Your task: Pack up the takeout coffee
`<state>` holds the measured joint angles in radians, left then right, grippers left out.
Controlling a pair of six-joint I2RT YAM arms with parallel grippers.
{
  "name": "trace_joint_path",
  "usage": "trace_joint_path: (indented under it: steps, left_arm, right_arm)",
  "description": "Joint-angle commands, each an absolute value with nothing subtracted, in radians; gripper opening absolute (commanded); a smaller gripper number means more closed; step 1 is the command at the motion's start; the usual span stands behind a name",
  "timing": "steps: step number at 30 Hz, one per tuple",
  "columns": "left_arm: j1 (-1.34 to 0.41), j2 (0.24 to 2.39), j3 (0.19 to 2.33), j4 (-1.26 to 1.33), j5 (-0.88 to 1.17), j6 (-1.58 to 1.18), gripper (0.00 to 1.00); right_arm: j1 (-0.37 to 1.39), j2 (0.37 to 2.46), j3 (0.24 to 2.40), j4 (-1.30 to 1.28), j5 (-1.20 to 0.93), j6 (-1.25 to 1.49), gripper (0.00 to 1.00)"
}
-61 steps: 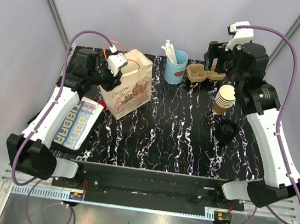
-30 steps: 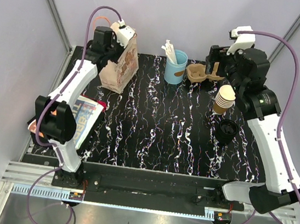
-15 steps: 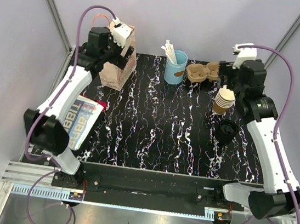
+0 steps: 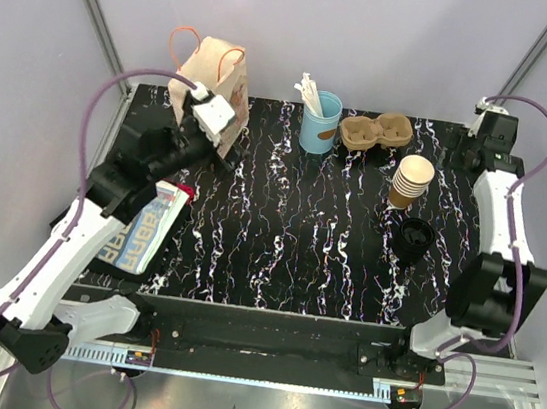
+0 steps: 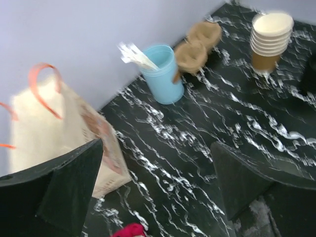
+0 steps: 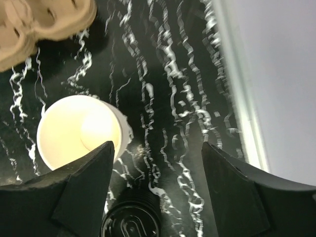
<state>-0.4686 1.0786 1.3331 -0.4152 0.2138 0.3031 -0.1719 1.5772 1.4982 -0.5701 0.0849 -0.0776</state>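
- Trouble is most likely at the cup stack (image 4: 411,180), which stands just beside the coffee (image 4: 412,238) on the counter (image 4: 287,257); it could be toppled by a careless approach.
- Spillage could be caused if the black lid (image 6: 131,219) is squeezed loose.
- The left fingers (image 5: 64,192) and right fingers (image 6: 74,192) are spread apart, with nothing held.
- The lid is seen from above in the top view and the right wrist view.
- The top view and the left wrist view show the paper bag (image 4: 214,81) well apart from the coffee.

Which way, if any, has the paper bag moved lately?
Yes. The paper bag moved left and toward the back edge, farther from the light-blue cup.
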Motion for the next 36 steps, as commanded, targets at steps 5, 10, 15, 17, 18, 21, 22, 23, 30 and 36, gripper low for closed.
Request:
trace_joint_path:
  steps: [5,10,15,17,18,21,22,23,30,36]
  left_arm:
    - [-0.477,1.146,1.1,-0.357,0.304,0.325,0.99]
    - [-0.477,1.143,1.014,-0.281,0.296,0.296,0.99]
    - [-0.476,1.115,0.953,-0.224,0.287,0.273,0.99]
    - [-0.477,1.111,0.934,-0.218,0.284,0.265,0.99]
    - [-0.477,1.112,0.933,-0.221,0.29,0.262,0.99]
    - [-0.474,1.112,0.923,-0.225,0.298,0.256,0.99]
    - [-0.474,1.108,0.92,-0.227,0.298,0.255,0.99]
    - [-0.471,1.106,0.917,-0.224,0.298,0.252,0.99]
    - [-0.457,1.104,0.914,-0.224,0.319,0.236,0.99]
    - [-0.446,1.104,0.914,-0.225,0.331,0.23,0.99]
  right_arm:
    - [-0.179,1.678,1.574,-0.597,-0.109,-0.006,0.7]
    - [-0.179,1.709,1.595,-0.61,-0.117,-0.006,0.62]
    - [-0.179,1.744,1.629,-0.643,-0.129,0.02,0.51]
    - [-0.179,1.753,1.629,-0.647,-0.136,0.021,0.49]
    - [-0.179,1.756,1.629,-0.65,-0.14,0.02,0.49]
    - [-0.179,1.763,1.623,-0.649,-0.14,0.025,0.47]
    - [-0.179,1.767,1.618,-0.649,-0.14,0.028,0.46]
    - [-0.179,1.766,1.618,-0.649,-0.14,0.029,0.43]
    - [-0.179,1.781,1.611,-0.649,-0.14,0.032,0.34]
    - [-0.178,1.792,1.608,-0.646,-0.141,0.035,0.33]
